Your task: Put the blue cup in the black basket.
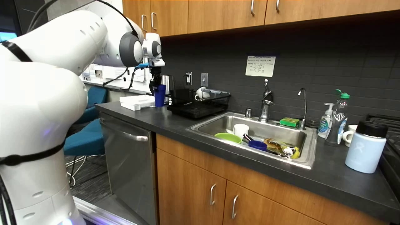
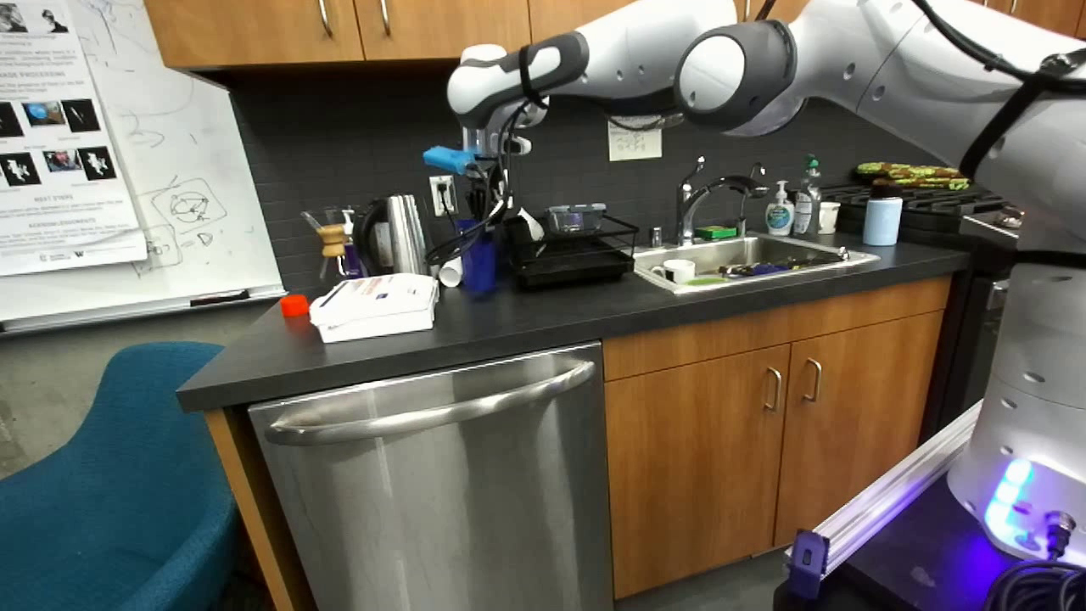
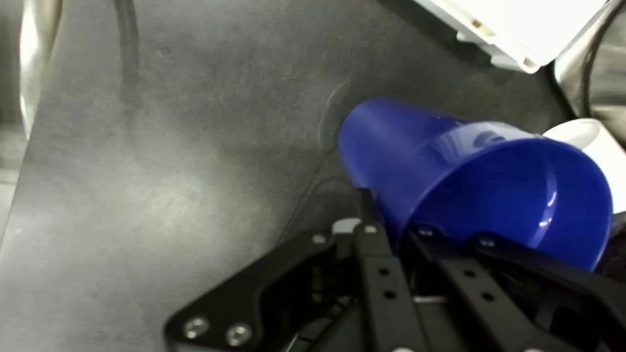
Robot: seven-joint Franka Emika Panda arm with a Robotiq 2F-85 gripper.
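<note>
The blue cup [image 1: 160, 97] is upright at the left of the black basket, close to it; it also shows in an exterior view [image 2: 480, 265] and in the wrist view [image 3: 396, 142], mouth toward the camera. I cannot tell whether its base touches the counter. My gripper [image 3: 395, 217] is shut on the cup's wall at the rim, one finger outside and one inside; the inner fingertip is hidden. The gripper also shows above the cup in an exterior view [image 1: 154, 86]. The black basket [image 1: 200, 111] sits on the counter beside the sink and also shows in an exterior view [image 2: 573, 270].
A white box [image 2: 373, 318] lies left of the cup. A steel kettle [image 2: 410, 233] and a white cup on its side [image 3: 606, 166] stand close behind. The basket holds a white mug [image 1: 203, 93] and a clear container [image 1: 215, 93]. The sink [image 1: 200, 128] holds dishes.
</note>
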